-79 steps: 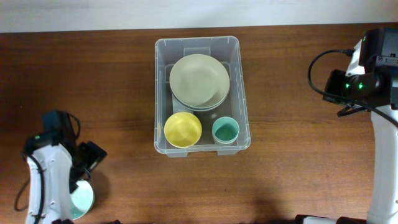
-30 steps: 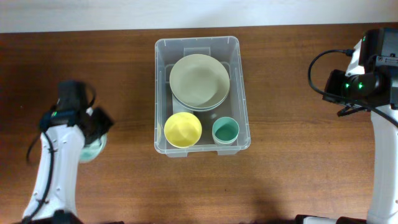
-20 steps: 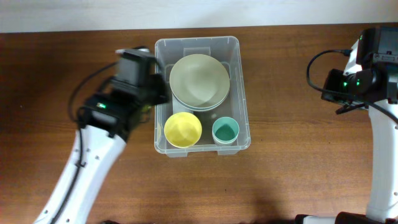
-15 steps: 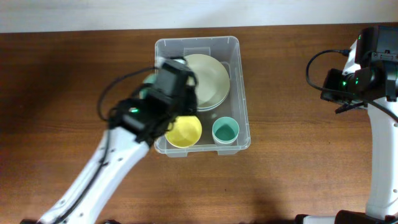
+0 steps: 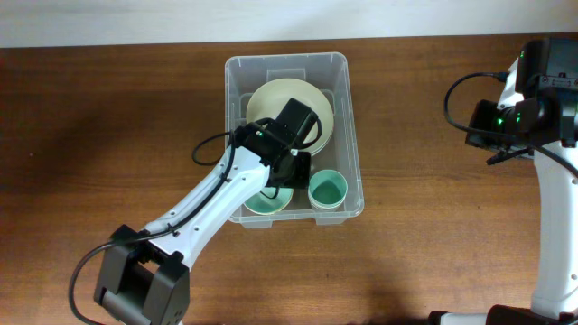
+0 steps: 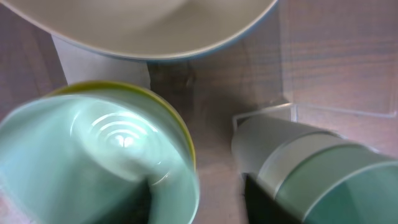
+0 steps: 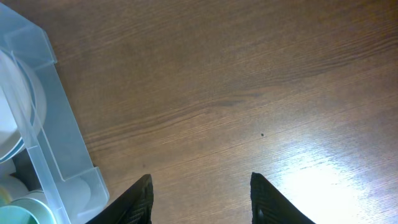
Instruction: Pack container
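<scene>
- The large, rectangular clear plastic container [image 5: 354, 135] with rounded corners is sitting in the middle of the brown wooden table [image 5: 452, 262], toward its far side.
- The left arm is reaching into the container from the near left. Its left gripper [image 6: 196, 202] is hanging low over the near left part of the container.
- A round mint-green plastic bowl [image 6: 93, 162] is lying nested inside a round yellow bowl [image 6: 184, 127]. Only a thin strip of the yellow rim is showing in the left wrist view.
- The left gripper's jaws are about half open and still opening. One dark finger [image 6: 138, 200] appears to be inside the mint-green bowl and the other outside it, with the bowl's rim between them. Neither looks pressed against the rim.
- A small round teal cup [image 5: 328, 190] is standing just beside the nested bowls, in the near right corner of the container.
- A stack of wide, pale grey-green round dishes [image 5: 271, 99] is filling the far half of the container. The left arm's wrist is partly covering it in the overhead view.
- The right gripper [image 7: 202, 199] is hovering over bare table, well to the right of the container. Its jaws are spread apart and holding nothing.
- The container's wall is showing at the left edge of the right wrist view.
</scene>
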